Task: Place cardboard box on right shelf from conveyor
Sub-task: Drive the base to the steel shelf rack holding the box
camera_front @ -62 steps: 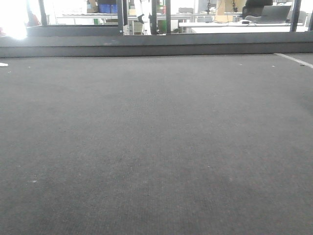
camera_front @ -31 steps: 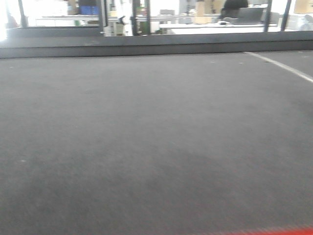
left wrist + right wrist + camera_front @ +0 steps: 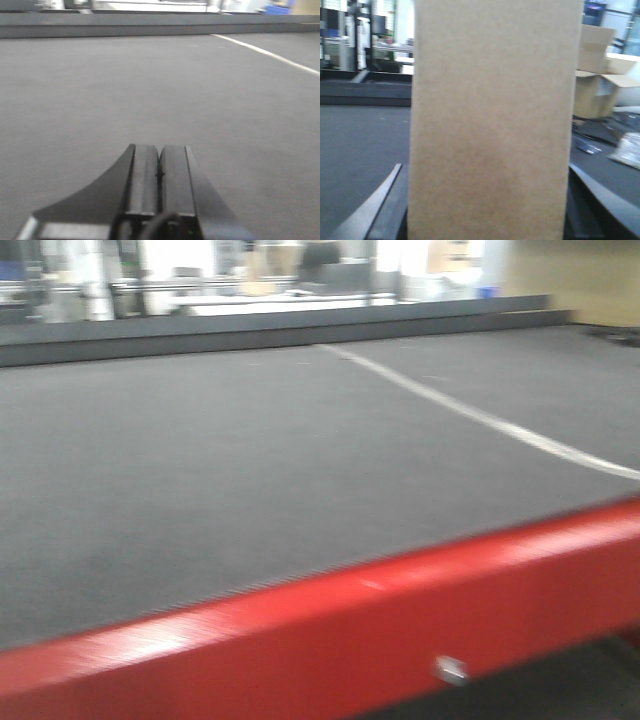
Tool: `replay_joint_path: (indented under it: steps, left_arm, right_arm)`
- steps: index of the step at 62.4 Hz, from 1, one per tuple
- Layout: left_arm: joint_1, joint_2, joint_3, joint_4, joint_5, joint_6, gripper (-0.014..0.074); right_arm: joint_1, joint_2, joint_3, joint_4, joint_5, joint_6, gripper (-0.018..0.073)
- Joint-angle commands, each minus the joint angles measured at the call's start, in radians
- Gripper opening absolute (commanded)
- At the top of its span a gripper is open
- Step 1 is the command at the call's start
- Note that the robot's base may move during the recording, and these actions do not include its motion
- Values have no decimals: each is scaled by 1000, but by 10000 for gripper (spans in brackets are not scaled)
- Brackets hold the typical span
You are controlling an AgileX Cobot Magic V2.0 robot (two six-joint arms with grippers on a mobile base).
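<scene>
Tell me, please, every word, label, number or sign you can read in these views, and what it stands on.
No text can be read in any view.
The box: plain tan face, no print or label.
The belt: only a white line, no characters.
The red frame: bare but for a screw.
The background cartons: too blurred to show any marking.
</scene>
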Motion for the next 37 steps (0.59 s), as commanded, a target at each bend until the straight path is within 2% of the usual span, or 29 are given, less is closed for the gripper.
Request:
replay_joint_path:
  steps: [1, 37]
  left_arm:
    - [0, -5, 6, -6, -85, 0, -116]
    - [0, -5, 6, -6, -85, 0, -116]
  right_arm:
    - [-6, 14, -26, -1, -97, -3, 57]
    - [-6, 14, -26, -1, -97, -3, 57]
